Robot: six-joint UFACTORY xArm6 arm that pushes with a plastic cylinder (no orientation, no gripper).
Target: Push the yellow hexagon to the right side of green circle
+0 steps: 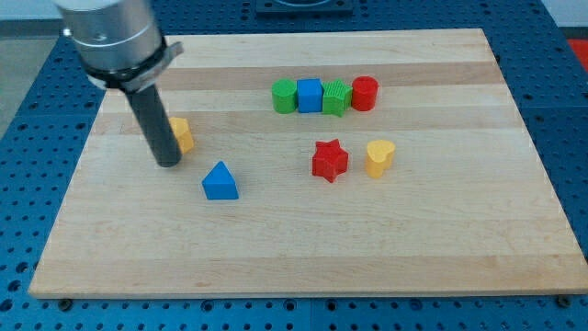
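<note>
The yellow hexagon (pixel 182 133) lies at the board's left, partly hidden behind my rod. My tip (pixel 168 163) rests on the board just to the lower left of it, touching or nearly touching. The green circle (pixel 285 96) stands at the left end of a row near the view's top, well to the right of the hexagon. Next to it in the row come a blue cube (pixel 310 95), a green star-like block (pixel 337 97) and a red cylinder (pixel 365 93).
A blue triangle (pixel 220 181) lies to the lower right of my tip. A red star (pixel 330 161) and a yellow heart (pixel 379 157) sit right of centre. The wooden board (pixel 294 257) lies on a blue perforated table.
</note>
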